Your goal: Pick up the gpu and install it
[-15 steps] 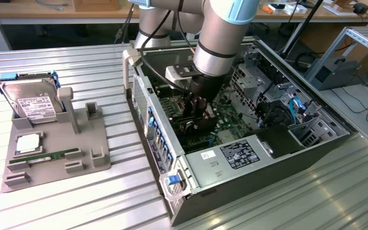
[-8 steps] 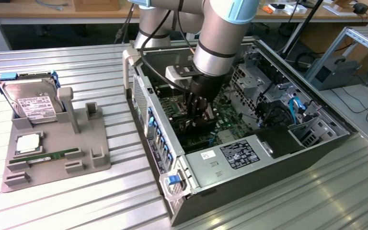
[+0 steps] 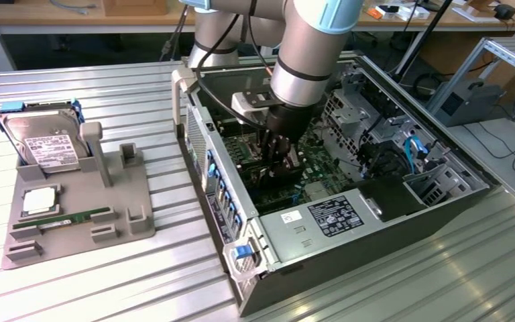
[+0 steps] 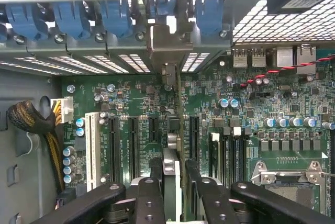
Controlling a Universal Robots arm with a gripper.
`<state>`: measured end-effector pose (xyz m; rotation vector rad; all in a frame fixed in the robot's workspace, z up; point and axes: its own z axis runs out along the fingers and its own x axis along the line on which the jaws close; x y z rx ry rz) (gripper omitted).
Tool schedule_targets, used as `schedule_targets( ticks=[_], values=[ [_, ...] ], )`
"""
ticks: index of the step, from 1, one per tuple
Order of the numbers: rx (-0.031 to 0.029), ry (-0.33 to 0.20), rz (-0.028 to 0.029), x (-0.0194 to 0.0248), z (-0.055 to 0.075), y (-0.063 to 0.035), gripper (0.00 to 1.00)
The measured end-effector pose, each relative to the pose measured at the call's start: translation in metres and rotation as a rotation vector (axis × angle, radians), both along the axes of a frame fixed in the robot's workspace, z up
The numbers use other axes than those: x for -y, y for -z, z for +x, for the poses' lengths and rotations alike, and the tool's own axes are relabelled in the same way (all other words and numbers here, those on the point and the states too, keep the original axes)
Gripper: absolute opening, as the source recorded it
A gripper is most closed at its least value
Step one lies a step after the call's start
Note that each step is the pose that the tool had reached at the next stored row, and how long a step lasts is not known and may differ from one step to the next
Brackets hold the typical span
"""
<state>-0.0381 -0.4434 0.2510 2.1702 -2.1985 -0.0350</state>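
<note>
The gpu [image 4: 177,124] is standing on edge over the green motherboard [image 4: 261,103] inside the open computer case [image 3: 436,201], its bracket reaching the rear slot wall. The gripper [image 4: 175,174] fingers [image 4: 157,174] are clamping the card between them. One hard drive [image 3: 47,144] and one memory stick [image 3: 65,219] are sitting in the grey holder [image 3: 78,235] on the worktop [image 3: 88,288].

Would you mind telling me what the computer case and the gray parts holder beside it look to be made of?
The computer case looks like bare sheet metal, gray and slightly shiny, with punched vent holes. The gray parts holder looks like matte molded or printed plastic, judging by its even dull color and blocky posts, though that is uncertain.
</note>
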Motion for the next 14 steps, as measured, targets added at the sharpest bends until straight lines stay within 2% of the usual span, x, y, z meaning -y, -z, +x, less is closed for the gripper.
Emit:
schedule_targets(
  ticks=[5, 11, 14],
  values=[
    [0.0000, 0.000, 0.0001, 0.0043, -0.0001, 0.0000, 0.30],
    [0.0001, 0.000, 0.0001, 0.0044, 0.0000, -0.0087, 0.30],
    [0.0001, 0.000, 0.0007, 0.0044, 0.0000, -0.0088, 0.30]
  ],
)
